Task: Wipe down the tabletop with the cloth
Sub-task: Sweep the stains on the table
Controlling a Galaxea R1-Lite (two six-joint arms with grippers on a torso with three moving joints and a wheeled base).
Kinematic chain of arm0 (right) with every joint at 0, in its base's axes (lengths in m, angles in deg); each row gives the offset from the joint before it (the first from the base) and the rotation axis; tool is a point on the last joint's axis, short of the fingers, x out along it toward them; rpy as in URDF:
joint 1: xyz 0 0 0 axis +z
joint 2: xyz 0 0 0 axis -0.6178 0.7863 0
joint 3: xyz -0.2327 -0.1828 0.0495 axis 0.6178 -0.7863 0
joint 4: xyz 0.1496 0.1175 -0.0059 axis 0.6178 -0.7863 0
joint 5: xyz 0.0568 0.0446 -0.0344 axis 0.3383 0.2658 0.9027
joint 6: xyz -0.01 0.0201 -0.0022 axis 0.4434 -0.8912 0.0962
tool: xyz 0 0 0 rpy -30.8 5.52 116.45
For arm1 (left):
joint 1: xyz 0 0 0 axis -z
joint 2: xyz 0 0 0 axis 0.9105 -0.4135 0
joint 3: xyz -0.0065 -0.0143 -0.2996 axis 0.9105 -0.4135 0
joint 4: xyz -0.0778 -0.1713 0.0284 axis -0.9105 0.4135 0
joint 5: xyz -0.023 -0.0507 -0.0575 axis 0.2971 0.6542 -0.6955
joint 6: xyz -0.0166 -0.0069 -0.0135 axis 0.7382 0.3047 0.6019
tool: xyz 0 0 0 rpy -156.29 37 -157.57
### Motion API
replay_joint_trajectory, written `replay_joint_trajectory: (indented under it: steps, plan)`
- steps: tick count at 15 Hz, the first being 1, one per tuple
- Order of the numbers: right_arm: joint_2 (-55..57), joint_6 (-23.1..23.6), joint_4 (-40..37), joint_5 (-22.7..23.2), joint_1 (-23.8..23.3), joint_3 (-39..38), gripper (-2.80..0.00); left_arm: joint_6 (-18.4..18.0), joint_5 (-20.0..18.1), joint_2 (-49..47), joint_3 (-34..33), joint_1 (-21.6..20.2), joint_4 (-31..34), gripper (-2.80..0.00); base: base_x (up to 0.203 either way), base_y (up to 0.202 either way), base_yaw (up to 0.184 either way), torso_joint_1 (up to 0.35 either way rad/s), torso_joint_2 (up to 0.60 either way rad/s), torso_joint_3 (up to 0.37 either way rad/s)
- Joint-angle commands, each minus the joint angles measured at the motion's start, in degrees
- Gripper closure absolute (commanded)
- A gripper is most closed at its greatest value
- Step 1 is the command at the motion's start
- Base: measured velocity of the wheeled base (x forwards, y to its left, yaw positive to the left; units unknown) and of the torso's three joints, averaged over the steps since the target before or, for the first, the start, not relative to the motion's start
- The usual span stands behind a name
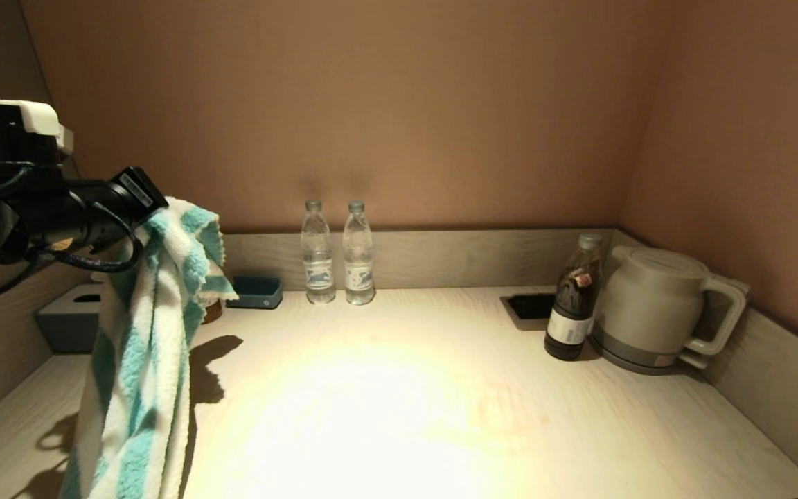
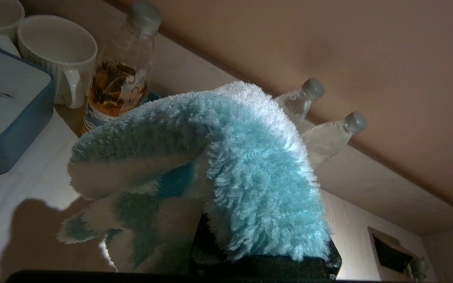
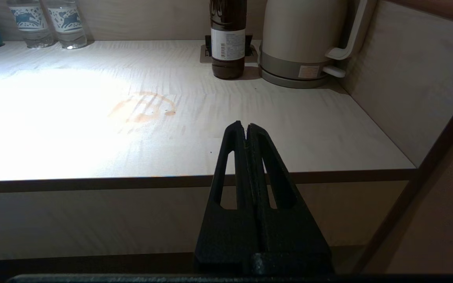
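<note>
A fluffy teal-and-white striped cloth (image 1: 143,360) hangs from my left gripper (image 1: 153,208), which is raised above the left side of the pale wooden tabletop (image 1: 406,388). In the left wrist view the cloth (image 2: 226,165) drapes over the fingers and hides them. Its lower end hangs down near the table's front left. A faint brown ring stain (image 3: 144,108) marks the tabletop right of centre. My right gripper (image 3: 246,126) is shut and empty, parked low in front of the table's front edge, out of the head view.
Two water bottles (image 1: 338,253) stand at the back wall. A dark bottle (image 1: 571,301), a kettle (image 1: 655,308) and a socket recess (image 1: 530,306) are at the back right. A blue tissue box (image 1: 66,315), blue tray (image 1: 257,292), mugs (image 2: 57,51) and amber bottle (image 2: 122,74) are at the back left.
</note>
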Motion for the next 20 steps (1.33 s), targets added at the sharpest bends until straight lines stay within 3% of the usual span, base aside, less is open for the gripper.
replay_joint_trajectory:
  steps: [1,4,6,9,13,17,20]
  plan:
    - [0.0,0.0,0.0,0.0,0.0,0.0,0.0,0.5,1.4,5.4,0.3,0.2,0.1,0.0,0.0,0.0,0.0,0.0,0.0,0.0]
    - [0.0,0.0,0.0,0.0,0.0,0.0,0.0,-0.1,1.8,8.1,2.6,0.2,0.2,0.0,0.0,0.0,0.0,0.0,0.0,0.0]
    - [0.0,0.0,0.0,0.0,0.0,0.0,0.0,-3.1,1.8,8.7,8.1,0.2,0.5,0.0,0.0,0.0,0.0,0.0,0.0,0.0]
    - [0.0,0.0,0.0,0.0,0.0,0.0,0.0,-4.0,1.8,8.9,8.6,0.3,0.5,0.0,0.0,0.0,0.0,0.0,0.0,0.0]
    - [0.0,0.0,0.0,0.0,0.0,0.0,0.0,-9.4,1.2,10.0,17.3,0.7,-0.1,0.0,0.0,0.0,0.0,0.0,0.0,0.0]
    - [0.0,0.0,0.0,0.0,0.0,0.0,0.0,-11.9,1.1,13.2,18.9,5.1,0.0,0.0,0.0,0.0,0.0,0.0,0.0,0.0]
    - [0.0,0.0,0.0,0.0,0.0,0.0,0.0,-12.7,1.1,13.6,18.4,6.0,0.0,0.0,0.0,0.0,0.0,0.0,0.0,0.0]
